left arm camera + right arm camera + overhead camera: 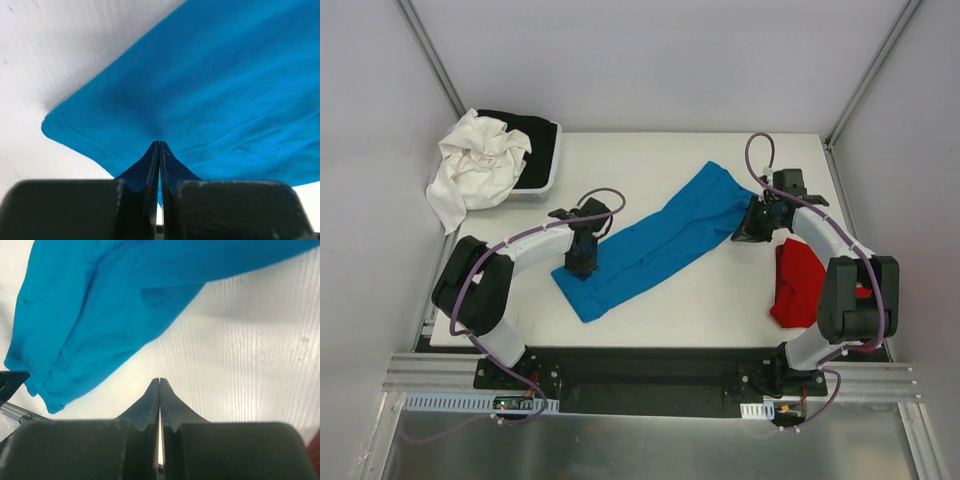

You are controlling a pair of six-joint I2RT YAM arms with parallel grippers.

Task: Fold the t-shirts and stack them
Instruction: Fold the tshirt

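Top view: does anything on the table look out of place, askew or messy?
Yes. The white cloth is bunched up and spills over the left rim of the tray at the back left corner, hanging past the edge of the table. The red shirt lies crumpled by the right edge. The blue shirt lies diagonally.

There were two shirts, one turquoise t-shirt [660, 245] and one red t-shirt [798, 282], plus one white garment [480, 165], one black garment [535, 142], one tray [546, 183], one table [650, 160] and two robot arms [525, 245].
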